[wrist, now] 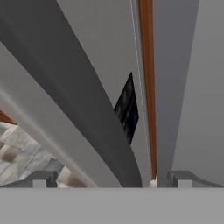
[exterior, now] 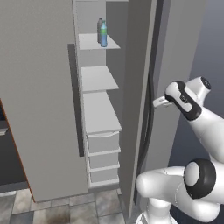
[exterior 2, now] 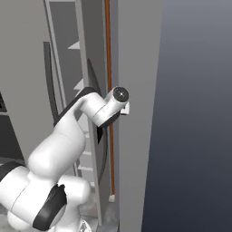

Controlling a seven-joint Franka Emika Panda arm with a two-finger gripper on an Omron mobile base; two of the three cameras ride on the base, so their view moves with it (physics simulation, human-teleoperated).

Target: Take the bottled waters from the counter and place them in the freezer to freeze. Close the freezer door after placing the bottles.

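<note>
The freezer [exterior: 98, 78] stands open, white shelves showing. Both bottled waters sit upright on its top shelf: the pale blue one [exterior: 103, 35] in front, the grey-clear one [exterior: 99, 27] just behind it. The right-hand freezer door [exterior: 135, 87] is swung out and seen nearly edge-on, its long dark handle [exterior: 148, 131] [wrist: 87, 109] running down its length. My gripper [exterior: 158, 103] [exterior 2: 126, 108] [wrist: 111, 180] is at that handle, open. In the hand view the dark bar passes between the fingertips [wrist: 39, 179], which are not closed on it. A black flecked panel shows on the door.
The left-hand door panel [exterior: 39, 96] is shut, with its own dark handle [exterior: 75, 100]. White drawers [exterior: 103, 153] fill the freezer's lower part. Tiled floor [exterior: 65, 210] lies in front. An orange-brown strip [exterior 2: 108, 90] runs along the door.
</note>
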